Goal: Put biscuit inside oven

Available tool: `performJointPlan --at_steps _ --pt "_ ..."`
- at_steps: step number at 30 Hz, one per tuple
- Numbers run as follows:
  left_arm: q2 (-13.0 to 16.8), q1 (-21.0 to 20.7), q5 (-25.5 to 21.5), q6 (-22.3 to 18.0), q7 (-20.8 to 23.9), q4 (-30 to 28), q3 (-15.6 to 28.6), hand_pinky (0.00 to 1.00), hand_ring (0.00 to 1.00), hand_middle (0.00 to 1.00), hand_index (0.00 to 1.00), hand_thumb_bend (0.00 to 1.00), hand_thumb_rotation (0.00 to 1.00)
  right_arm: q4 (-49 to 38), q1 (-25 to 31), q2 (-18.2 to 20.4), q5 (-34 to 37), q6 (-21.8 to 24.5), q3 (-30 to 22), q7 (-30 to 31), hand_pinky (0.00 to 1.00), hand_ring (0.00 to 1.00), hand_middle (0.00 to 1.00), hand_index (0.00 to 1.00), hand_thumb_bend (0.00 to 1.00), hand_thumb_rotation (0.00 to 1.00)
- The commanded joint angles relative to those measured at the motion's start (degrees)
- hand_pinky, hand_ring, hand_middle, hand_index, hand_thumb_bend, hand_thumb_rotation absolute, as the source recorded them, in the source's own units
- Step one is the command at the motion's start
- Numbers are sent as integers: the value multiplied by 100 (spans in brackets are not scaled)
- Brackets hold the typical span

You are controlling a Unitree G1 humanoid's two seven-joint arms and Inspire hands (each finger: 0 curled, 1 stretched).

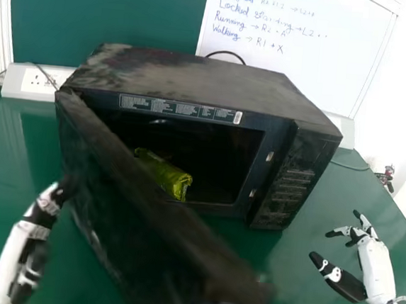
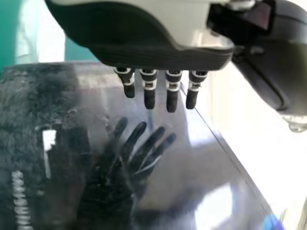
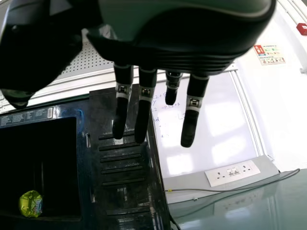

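In the head view my left hand (image 1: 40, 212) is at the left, by the outer face of the oven door (image 1: 142, 196). My right hand (image 1: 373, 263) is held out at the right, clear of the oven, fingers open. The black oven (image 1: 202, 81) stands with its door swung out toward me. A green biscuit packet (image 1: 165, 173) lies inside the cavity, touched by neither hand. In the left wrist view my left hand (image 2: 148, 91) has straight fingers before the glossy door, which mirrors them. In the right wrist view my right hand (image 3: 144, 105) hangs before the control panel, with the packet (image 3: 30, 203) in the cavity.
The oven stands on a green table (image 1: 327, 277). Behind it are a whiteboard (image 1: 290, 53) and a socket strip (image 1: 38, 83). A grey cable (image 3: 230, 190) runs along the socket box. The door's free edge reaches toward the table's near side.
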Motion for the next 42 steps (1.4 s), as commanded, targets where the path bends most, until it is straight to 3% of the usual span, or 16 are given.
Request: performJointPlan --at_steps 1,6,11,16,22,26,33,38,42 --pt "137 -50 411 -223 130 124 35 99 99 99 100 73 92 -28 76 -40 146 29 -86 0 54 64 66 62 98 19" --pt "413 -172 1068 -524 407 329 156 99 100 100 100 75 88 -109 121 -46 188 126 -94 37 54 64 66 63 97 20" --pt "581 -459 2273 -915 1104 631 452 98 99 99 99 72 88 -116 127 -46 254 159 -92 58 55 64 66 63 97 19" --pt "705 -488 3582 -701 1790 406 642 99 96 97 96 75 91 -123 130 -46 296 169 -91 61 54 64 66 63 98 18" --pt "1068 -407 4606 -312 2336 196 611 99 94 95 95 75 93 -203 145 -18 296 219 -92 75 54 64 66 63 98 18" --pt "1288 -356 4983 55 2441 -4 477 96 91 92 92 75 90 -253 162 -5 283 234 -91 79 54 64 66 63 98 18" --pt "1646 -340 5427 874 2146 -538 230 96 92 91 88 74 87 -273 173 2 320 199 -92 84 53 63 65 62 98 18" --pt "1834 -388 5440 1472 1694 -827 61 96 90 90 85 74 84 -297 174 13 317 221 -83 85 52 62 65 62 98 17" --pt "1976 -501 5354 1794 1455 -930 -70 91 87 88 84 75 79 -384 186 27 285 304 -74 97 52 62 65 62 98 18"
